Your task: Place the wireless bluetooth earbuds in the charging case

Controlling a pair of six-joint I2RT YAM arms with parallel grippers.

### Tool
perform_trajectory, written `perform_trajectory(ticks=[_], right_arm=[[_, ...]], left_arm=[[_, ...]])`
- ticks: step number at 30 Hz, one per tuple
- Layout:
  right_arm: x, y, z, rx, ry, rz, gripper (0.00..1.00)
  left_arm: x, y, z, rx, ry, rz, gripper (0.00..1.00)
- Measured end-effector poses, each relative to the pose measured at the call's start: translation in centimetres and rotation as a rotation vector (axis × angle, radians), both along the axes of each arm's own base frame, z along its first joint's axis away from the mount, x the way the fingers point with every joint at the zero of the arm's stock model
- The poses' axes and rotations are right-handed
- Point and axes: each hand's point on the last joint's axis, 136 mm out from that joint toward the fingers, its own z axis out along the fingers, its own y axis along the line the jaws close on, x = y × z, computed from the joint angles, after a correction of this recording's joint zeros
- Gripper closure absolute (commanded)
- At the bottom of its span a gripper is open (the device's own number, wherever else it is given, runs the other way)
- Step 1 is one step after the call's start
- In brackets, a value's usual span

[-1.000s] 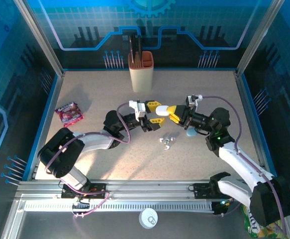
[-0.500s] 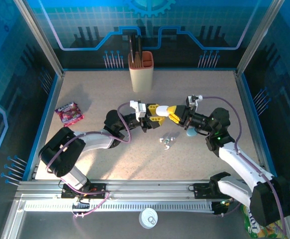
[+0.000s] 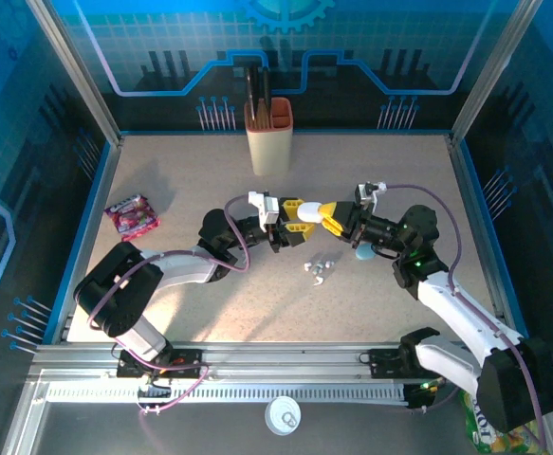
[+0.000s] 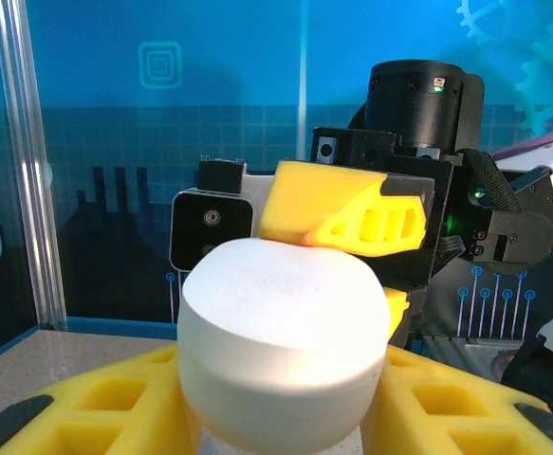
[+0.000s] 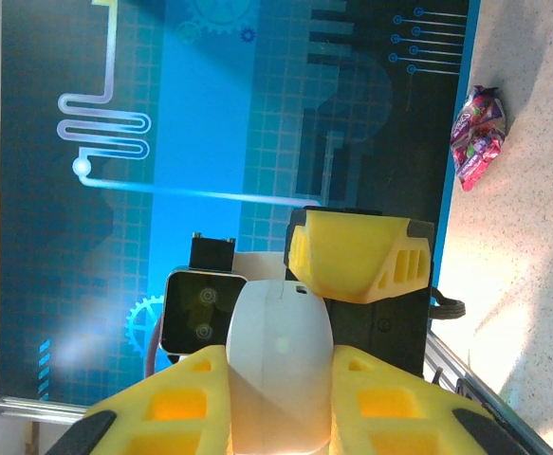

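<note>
A white pebble-like charging case [image 3: 310,208] hangs above the middle of the table between both grippers, which meet nose to nose. My left gripper [image 3: 297,218] comes from the left, and its yellow fingers [image 4: 96,398] are still part open around the case [image 4: 284,341]. My right gripper [image 3: 325,214] comes from the right and is shut on the same case [image 5: 281,360], with a finger [image 5: 172,398] on each flank. Several tiny whitish-silver earbuds [image 3: 317,269] lie loose on the table just below the grippers.
A teal case [image 3: 363,252] lies under the right arm. A beige holder with dark handles [image 3: 269,137] stands at the back centre. A pink candy packet [image 3: 132,216] lies at the left. A white round object [image 3: 283,415] sits off the table in front.
My left gripper's jaws have narrowed from wide open around the white case. The right gripper and the earbuds have not moved.
</note>
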Motion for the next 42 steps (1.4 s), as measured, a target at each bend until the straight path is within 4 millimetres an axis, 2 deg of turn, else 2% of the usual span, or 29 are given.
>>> perform_trajectory(ticks=[16,20,27,35,40,42], right_arm=[[0.03,0.01,-0.11,-0.004,-0.001,0.000,0.86],[0.12,0.00,-0.27,-0.008,0.001,-0.002,0.86],[0.29,-0.05,-0.52,-0.013,0.006,-0.005,0.86],[0.29,-0.06,-0.40,-0.007,0.010,-0.005,0.86],[0.28,-0.06,-0.29,-0.004,0.008,-0.005,0.86],[0.27,-0.06,-0.28,-0.003,0.008,-0.005,0.86]], left_arm=[[-0.03,-0.02,-0.04,0.001,0.002,-0.002,0.53],[-0.01,-0.03,0.00,-0.002,0.010,-0.005,0.50],[0.14,-0.12,0.24,-0.006,0.009,-0.006,0.53],[0.09,-0.20,0.06,-0.005,0.008,-0.013,0.46],[0.10,-0.25,-0.12,-0.001,0.011,-0.016,0.48],[0.10,-0.26,-0.11,-0.001,0.012,-0.017,0.52]])
